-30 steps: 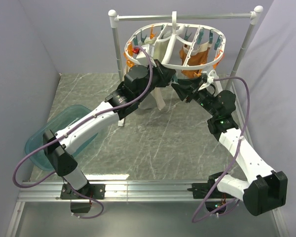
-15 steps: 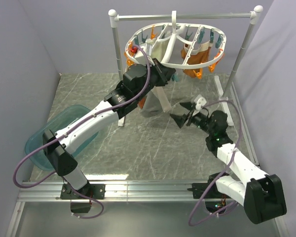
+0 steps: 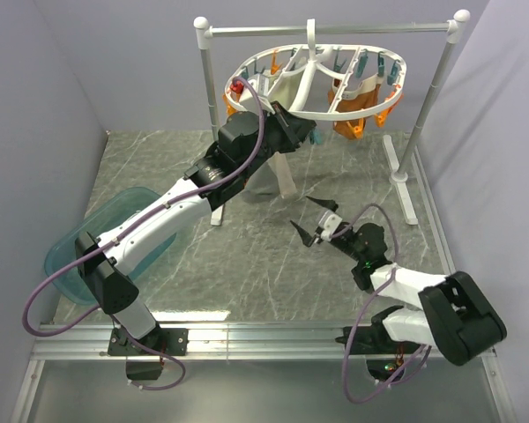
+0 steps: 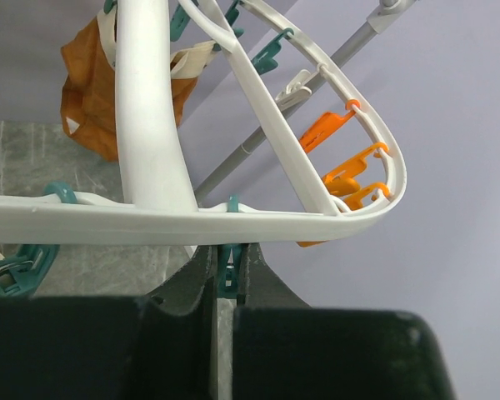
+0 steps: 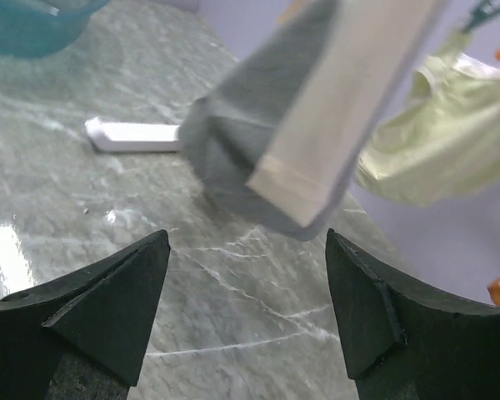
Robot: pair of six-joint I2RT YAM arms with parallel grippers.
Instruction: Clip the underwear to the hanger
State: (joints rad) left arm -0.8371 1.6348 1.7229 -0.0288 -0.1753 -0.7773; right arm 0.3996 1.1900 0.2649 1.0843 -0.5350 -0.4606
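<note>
The hanger (image 3: 322, 114), a white oval ring with orange and teal pegs, hangs from the rail; its rim crosses the left wrist view (image 4: 150, 218). My left gripper (image 3: 300, 132) is up at the ring's front rim, shut on a teal peg (image 4: 227, 268). The underwear (image 3: 278, 174), grey with a cream strip, hangs straight down under that gripper; its top edge is hidden. It fills the top of the right wrist view (image 5: 292, 125). My right gripper (image 3: 307, 220) is open and empty, low over the table in front of the underwear, apart from it (image 5: 246, 237).
The silver rail stand (image 3: 335, 29) holds the hanger; its white feet (image 3: 397, 163) lie on the marble table (image 5: 133, 135). Rust-orange garments (image 3: 353, 122) and a cream garment (image 3: 286, 88) hang on the far pegs. A teal basin (image 3: 79, 247) sits at the left.
My right arm has pulled back from the hanger, down and toward the near edge, with its jaws open. The underwear now hangs free of it. My left gripper has stayed at the ring.
</note>
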